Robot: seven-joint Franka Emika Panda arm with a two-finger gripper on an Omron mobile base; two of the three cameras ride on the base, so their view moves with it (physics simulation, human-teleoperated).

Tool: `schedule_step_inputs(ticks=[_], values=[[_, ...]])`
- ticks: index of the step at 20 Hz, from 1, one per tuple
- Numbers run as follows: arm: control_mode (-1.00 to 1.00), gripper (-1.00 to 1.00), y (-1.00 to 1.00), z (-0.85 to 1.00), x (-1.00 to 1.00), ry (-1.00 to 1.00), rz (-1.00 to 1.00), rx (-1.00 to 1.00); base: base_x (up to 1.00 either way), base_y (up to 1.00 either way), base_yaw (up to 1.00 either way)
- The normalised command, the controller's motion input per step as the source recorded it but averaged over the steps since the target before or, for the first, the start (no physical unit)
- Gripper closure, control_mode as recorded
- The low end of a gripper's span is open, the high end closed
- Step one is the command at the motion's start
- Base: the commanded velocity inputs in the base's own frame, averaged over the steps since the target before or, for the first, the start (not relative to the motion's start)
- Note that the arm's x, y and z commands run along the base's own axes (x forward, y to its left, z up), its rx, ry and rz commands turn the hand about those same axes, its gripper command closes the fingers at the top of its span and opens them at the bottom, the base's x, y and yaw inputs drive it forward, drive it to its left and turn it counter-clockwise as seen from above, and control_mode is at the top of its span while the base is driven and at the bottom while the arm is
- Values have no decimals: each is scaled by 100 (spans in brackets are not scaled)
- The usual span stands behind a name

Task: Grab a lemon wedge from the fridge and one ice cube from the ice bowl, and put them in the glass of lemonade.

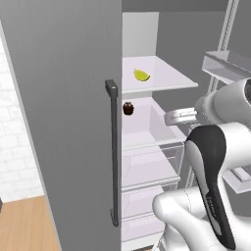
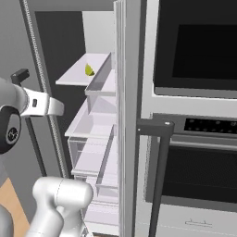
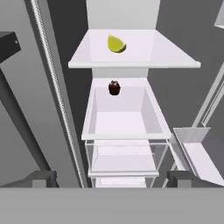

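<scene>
**Our open claw waits in front of the fridge**

We see our claw (image 3: 112, 178) with its two dark tips spread wide apart. Nothing sits between them. It holds nothing.

The claw looks into the fridge (image 1: 63, 122). One grey door is closed and has a long dark bar handle (image 1: 113, 152). The other door is swung open, and we can see the white inside.

Closest to the claw, just ahead and a bit low, are the clear drawers (image 3: 124, 155). To one side of the claw we see the door shelves (image 3: 197, 153) on the open door.

A little farther in is a white bin (image 3: 124, 114), open at the top. At its back edge sits a small dark brown round thing (image 3: 114, 87). It is ahead of the claw and a bit higher.

Up on the flat white shelf (image 3: 166, 54), lies the lemon wedge (image 3: 116, 44). It is tiny, bright yellow and curved. It is above the brown thing and farther forward. It is well apart from the claw, and the claw does not touch it.

In the right base view we also see a dark oven (image 2: 194, 115) next to the fridge, off to the side of the claw.
</scene>
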Motion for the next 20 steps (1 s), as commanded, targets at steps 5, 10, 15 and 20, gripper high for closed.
schedule_step_inputs(ticks=[5,10,15,20], values=[[-100,-100,3,13,4,0,5,-1,0,0,0],[-100,-100,-2,0,28,0,0,0,0,0,0],[-100,-100,-1,2,44,0,0,0,0,0,0],[-100,-100,-10,5,37,0,0,0,0,0,0]])
